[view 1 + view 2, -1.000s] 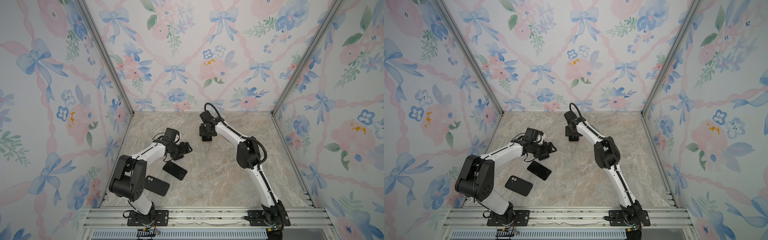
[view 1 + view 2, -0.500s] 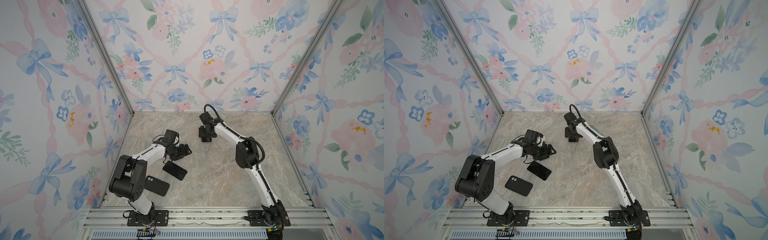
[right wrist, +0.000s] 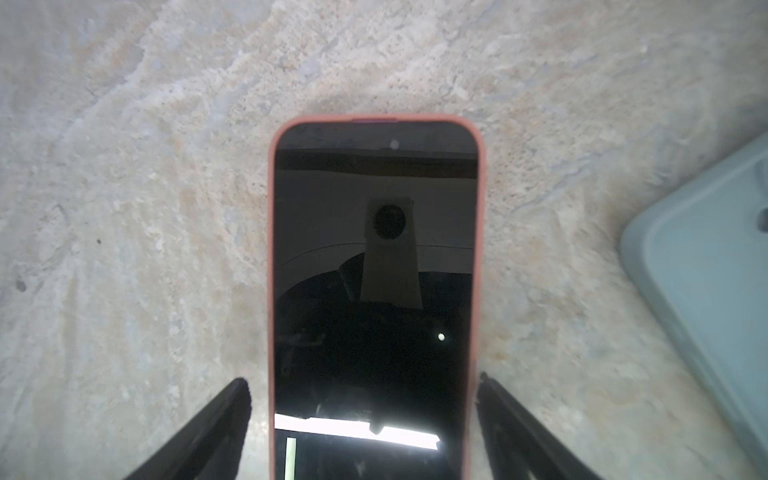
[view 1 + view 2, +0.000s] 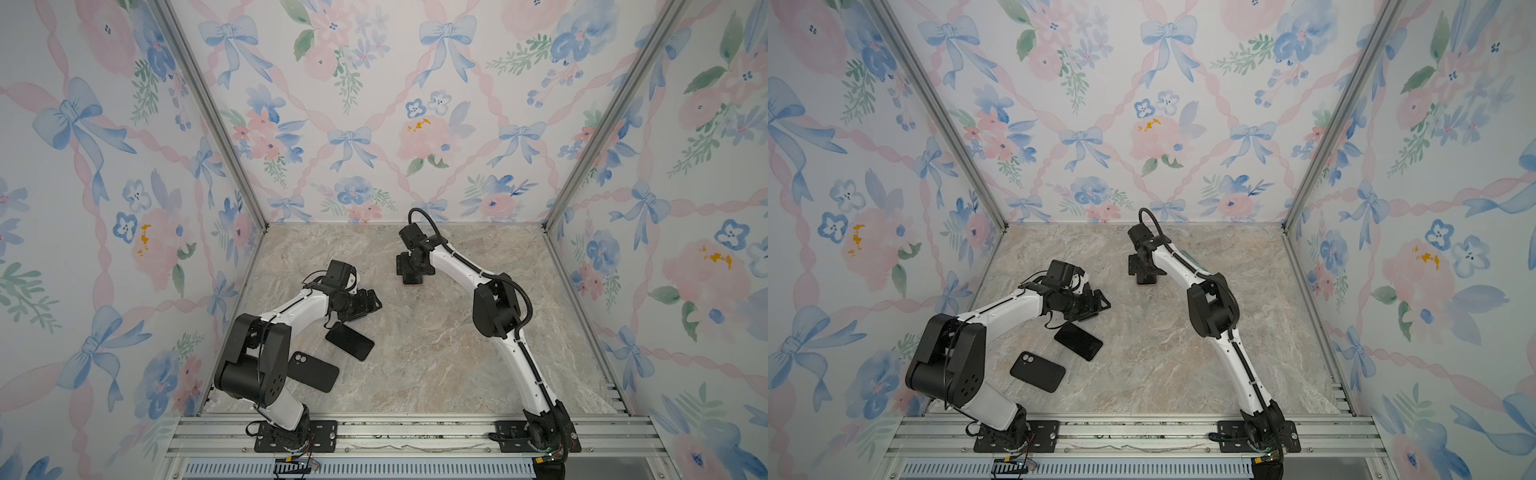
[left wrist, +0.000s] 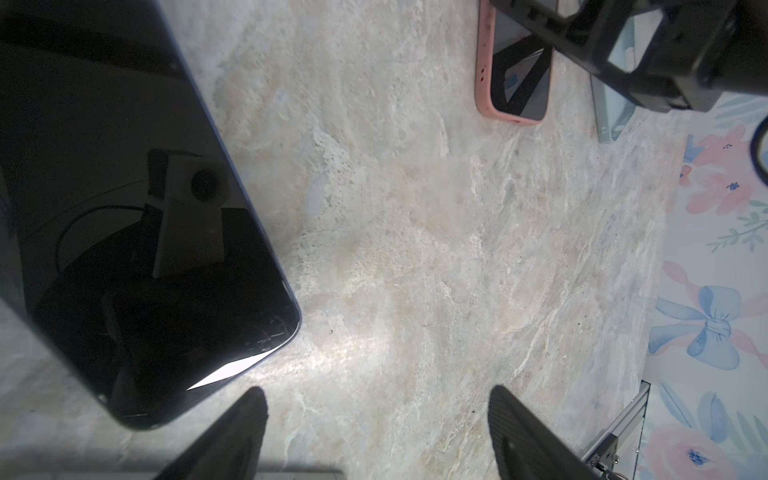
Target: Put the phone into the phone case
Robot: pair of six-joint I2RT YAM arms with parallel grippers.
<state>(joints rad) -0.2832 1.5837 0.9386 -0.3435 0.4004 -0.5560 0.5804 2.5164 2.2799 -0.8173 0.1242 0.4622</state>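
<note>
Left gripper (image 4: pixel 369 304) hangs spread and empty in both top views. The bare black phone (image 4: pixel 350 341) lies flat just off its side, and the black phone case (image 4: pixel 316 372) lies closer to the front, near that arm's base, so this arm is clearly the nearer one.

Through the left wrist, its fingertips (image 5: pixel 253 409) frame bare table (image 5: pixel 415 249). The phone lies outside one finger, its long axis roughly along the gripper's reach, so the grasp probably calls for a sideways shift.

Through the right wrist, the right gripper (image 3: pixel 363 382), well apart, stands open astride a pink-cased phone (image 3: pixel 374 270), unclamped.
</note>
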